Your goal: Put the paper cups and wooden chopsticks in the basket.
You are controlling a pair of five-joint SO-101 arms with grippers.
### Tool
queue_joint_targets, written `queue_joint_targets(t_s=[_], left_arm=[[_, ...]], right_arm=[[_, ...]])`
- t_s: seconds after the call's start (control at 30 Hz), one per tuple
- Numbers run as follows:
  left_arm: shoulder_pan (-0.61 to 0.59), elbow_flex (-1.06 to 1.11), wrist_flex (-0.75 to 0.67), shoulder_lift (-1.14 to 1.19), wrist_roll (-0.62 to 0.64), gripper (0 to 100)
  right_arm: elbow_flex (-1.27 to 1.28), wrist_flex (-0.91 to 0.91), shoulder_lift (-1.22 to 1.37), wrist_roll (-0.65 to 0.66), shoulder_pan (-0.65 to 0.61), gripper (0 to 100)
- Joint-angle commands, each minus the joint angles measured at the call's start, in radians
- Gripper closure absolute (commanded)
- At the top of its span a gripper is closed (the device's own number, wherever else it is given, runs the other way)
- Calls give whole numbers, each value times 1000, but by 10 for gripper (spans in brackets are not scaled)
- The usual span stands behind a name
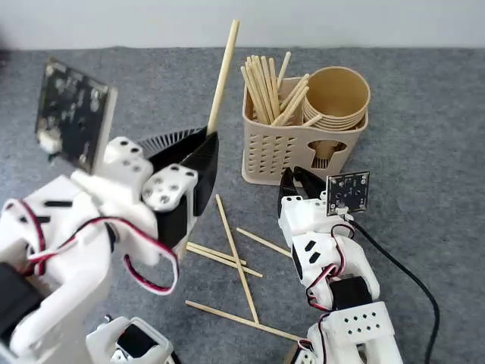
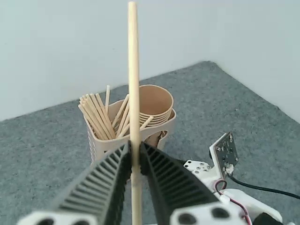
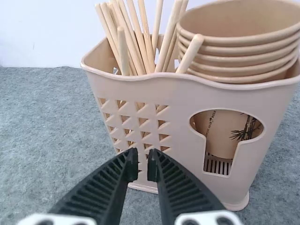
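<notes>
Basket [image 1: 276, 152] stands just beyond right jaws, loose chopsticks [image 1: 236, 258] between arms

You can't see the lower end of the held chopstick [image 1: 224, 72]: the left gripper [image 1: 211, 136] covers it. The basket [image 1: 269, 159] wall hides the lower ends of its chopsticks [image 1: 261, 87] and most of the cups [image 1: 337, 95]. Two loose chopsticks [image 1: 220, 255] vanish at the left arm [image 1: 91, 227]; another [image 1: 227, 315] ends behind the right arm [image 1: 333, 265]. In the right wrist view, the picture's edge cuts off the cups and basket.
</notes>
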Motion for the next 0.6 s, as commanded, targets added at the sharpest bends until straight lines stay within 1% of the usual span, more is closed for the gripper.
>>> queue_joint_targets(t_s=[0.0,0.07,0.17,0.37,0.57], left_arm=[[-2,171,-137,-114,-18,988],[-2,300,-252,-178,-18,988],[-3,501,-462,-275,-18,988],[-3,880,-913,-425,-11,988],[-3,1216,-1412,-500,-11,988]], right_arm=[[-11,-16,4,0,7,946],[-11,-16,4,0,7,946],[-11,-16,4,0,7,946],[-11,-16,4,0,7,946],[-11,-16,4,0,7,946]])
